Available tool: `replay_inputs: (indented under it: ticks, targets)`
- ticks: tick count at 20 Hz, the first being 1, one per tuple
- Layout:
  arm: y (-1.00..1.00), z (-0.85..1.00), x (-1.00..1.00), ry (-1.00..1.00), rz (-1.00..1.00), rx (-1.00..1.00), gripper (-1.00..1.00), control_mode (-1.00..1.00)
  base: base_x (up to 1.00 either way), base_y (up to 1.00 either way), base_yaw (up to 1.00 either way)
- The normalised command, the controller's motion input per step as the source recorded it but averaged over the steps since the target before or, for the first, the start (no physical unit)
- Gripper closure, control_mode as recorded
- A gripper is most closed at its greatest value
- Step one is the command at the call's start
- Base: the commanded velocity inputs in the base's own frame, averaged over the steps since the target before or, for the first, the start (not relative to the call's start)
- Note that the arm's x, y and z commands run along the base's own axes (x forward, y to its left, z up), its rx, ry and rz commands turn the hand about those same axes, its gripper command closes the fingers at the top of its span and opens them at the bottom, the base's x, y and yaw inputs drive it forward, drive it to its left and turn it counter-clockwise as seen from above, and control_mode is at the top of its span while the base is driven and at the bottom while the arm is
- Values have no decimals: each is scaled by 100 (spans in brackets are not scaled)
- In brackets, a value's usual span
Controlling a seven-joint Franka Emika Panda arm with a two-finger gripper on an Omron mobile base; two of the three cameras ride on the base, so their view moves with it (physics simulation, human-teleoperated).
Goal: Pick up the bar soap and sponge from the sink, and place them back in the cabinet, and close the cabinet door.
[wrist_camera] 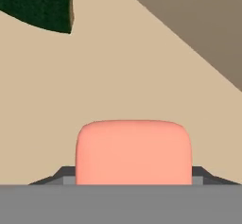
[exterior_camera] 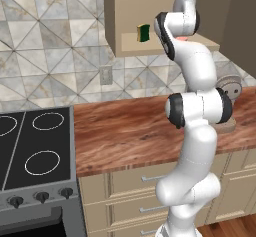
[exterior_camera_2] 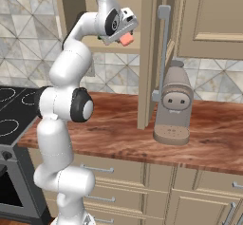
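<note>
From the hand view, I have the bar soap directly ahead of the camera, seated between the finger tips, whose dark edges show at either side of it. The jaws are closed against the pink block and hold it; no gap is visible. Beyond the soap lies the beige floor of the cabinet, with the dark green face of the sponge at the upper left, well apart from the soap.

From the right base view, the gripper is raised to the cabinet opening, the soap's pink end protruding beneath it. The cabinet door stands open, edge-on, its vertical bar handle facing the coffee machine on the wooden counter.

From the left base view, the sponge rests on the cabinet's bottom shelf near the left edge, green and yellow both showing.

Assessment: the sponge is stowed; the soap placement is the step in hand, with the door still to close. I cannot tell whether the soap is touching the shelf. The next move calls for lowering until it rests, parting the jaws, then withdrawing clear of the door's edge.
</note>
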Motion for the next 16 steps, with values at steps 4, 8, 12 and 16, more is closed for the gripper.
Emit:
replay_inputs:
  ticks: [4,8,12,16]
  targets:
    - [0,-33,20,-2,17,-18,100,-100,0,0,0]
    - [-4,-1,50,-7,17,-12,100,-100,0,0,0]
    - [-7,4,52,-2,19,-6,100,-100,0,0,0]
    - [-3,-10,48,-1,24,-9,100,-100,0,0,0]
